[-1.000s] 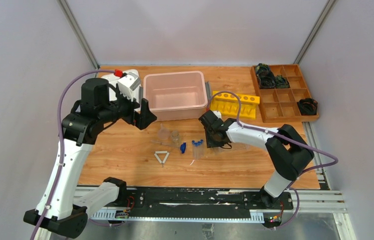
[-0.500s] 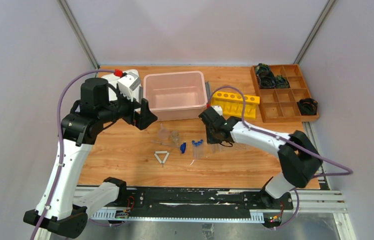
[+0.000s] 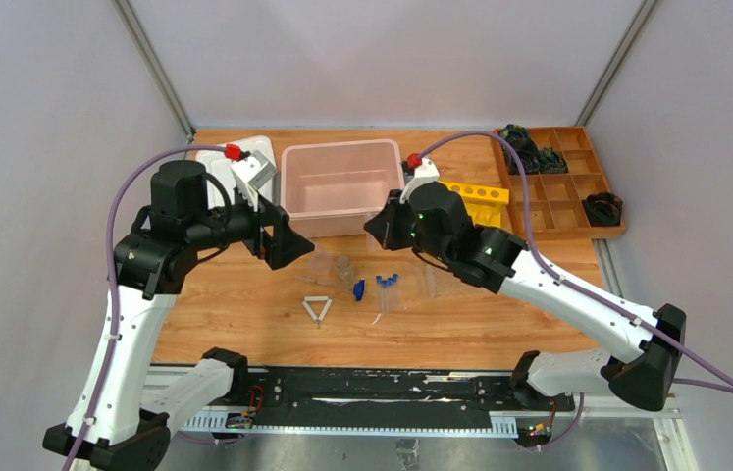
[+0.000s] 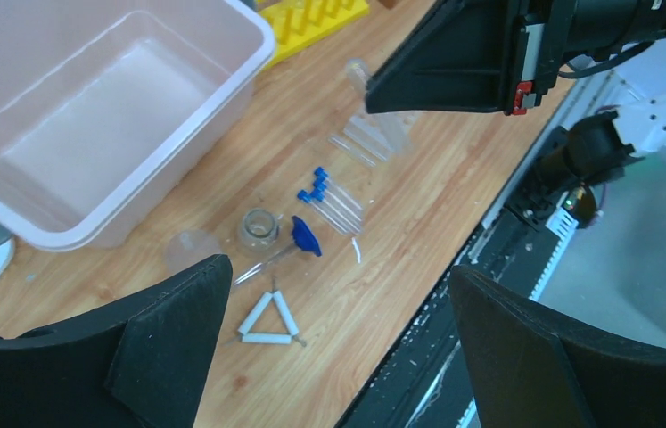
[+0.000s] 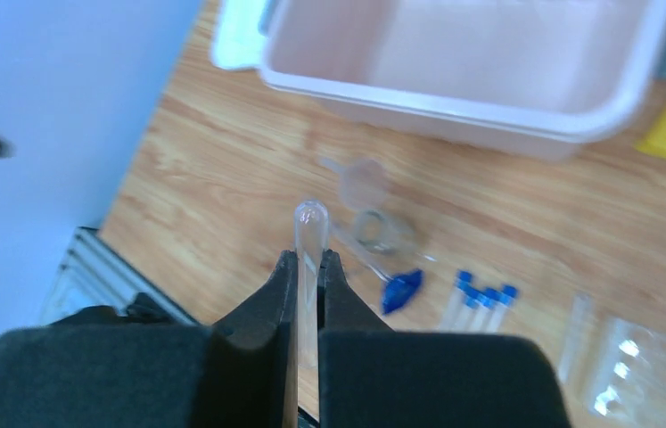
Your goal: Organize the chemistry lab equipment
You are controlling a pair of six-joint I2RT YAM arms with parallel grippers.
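A clear tube is gripped between the closed fingers of the right gripper. Its long axis is set crosswise to the fingers, and its rounded, closed end is pushed out on one side of them; the other end sticks out on the opposite side. The tube is plain, see-through and uncapped. It is held in the air above the table, near the front right corner of the pink bin, and lies across the gripper's leftward aim.

The left gripper is spread wide and nothing is held in it.

On the table below are laid a row of blue-capped tubes, a small beaker, a white triangle and a clear tray. A yellow rack is set right of the bin.
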